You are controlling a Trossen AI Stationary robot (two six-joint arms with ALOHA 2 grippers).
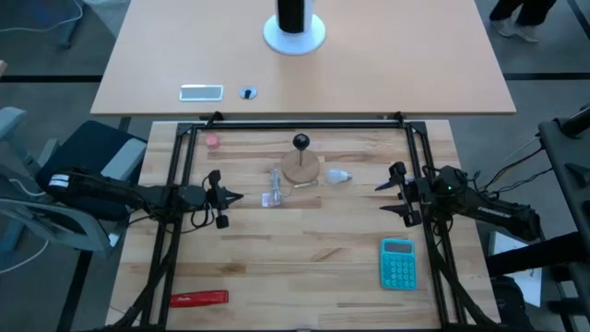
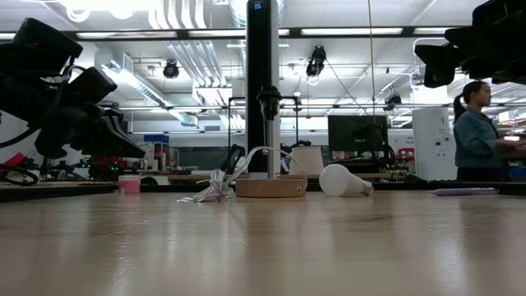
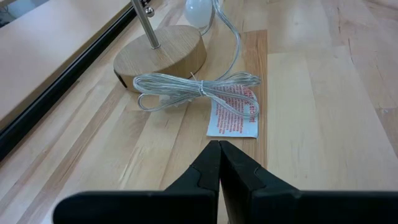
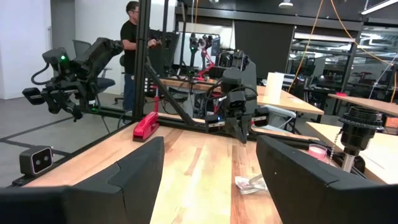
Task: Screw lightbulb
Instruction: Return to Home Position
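on the pale wooden counter (image 1: 304, 249), just beside the round wooden disc stand (image 1: 300, 171) with its upright black socket (image 1: 300, 141), the small white rounded lightbulb (image 1: 338, 176) lies on its side, not in the socket. its long axis is flat to the counter and runs across it, rounded end toward the stand, narrower greyish end toward the right arm's side. the left gripper (image 1: 235, 195) is closed finger to finger on nothing. the right gripper (image 1: 380, 195) is wide open and empty. both hang clear of the lightbulb. judged step: waiting to start, the arms at rest. the next move calls for reaching out to the lightbulb without sweeping it or the bundled clear cable (image 3: 199, 87).
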